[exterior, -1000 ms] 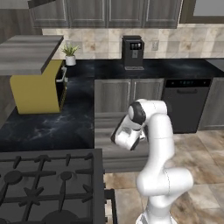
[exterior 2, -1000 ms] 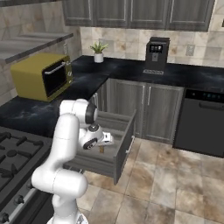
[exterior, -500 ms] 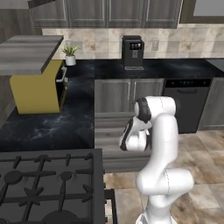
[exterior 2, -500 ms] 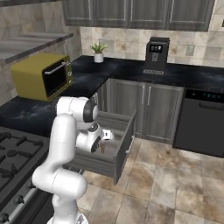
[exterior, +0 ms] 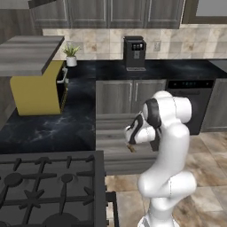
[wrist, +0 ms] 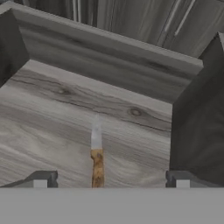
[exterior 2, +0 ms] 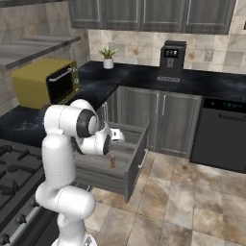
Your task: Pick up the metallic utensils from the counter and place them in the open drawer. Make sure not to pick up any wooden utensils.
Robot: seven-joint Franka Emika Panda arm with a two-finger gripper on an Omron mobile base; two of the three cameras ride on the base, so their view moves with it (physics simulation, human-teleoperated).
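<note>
A rendered kitchen with one white robot arm bent low over the open drawer (exterior 2: 130, 166), a shallow grey wood-grain box pulled out from dark grey cabinets.

In the hand view, the gripper (wrist: 108, 178) points down into the drawer with its two dark fingertips (wrist: 43, 178) spread wide, one at 8 o'clock and one at 4 o'clock in the picture, pinching nothing. One knife (wrist: 96, 155) lies flat on the drawer floor (wrist: 52, 118) between them, touching neither. Its long axis runs from 6 o'clock to 12 o'clock in this view, at right angles to the line between the fingertips: brown handle toward the hand, silver blade pointing to the drawer's far wall. It looks set down and let go, so this piece seems done.

In the left base view, the knife's handle end shows as a small brown mark just under the gripper (exterior: 131, 138), at about 6 o'clock from it. In the right base view it is the same small brown sliver, just below the hand.

The black counter (exterior 2: 103, 86) runs along the back and the arm's left. I cannot make out any fork or wooden spoon on it at this size, so the only countable utensil is this one knife. The likely next move is to lift straight clear.
</note>
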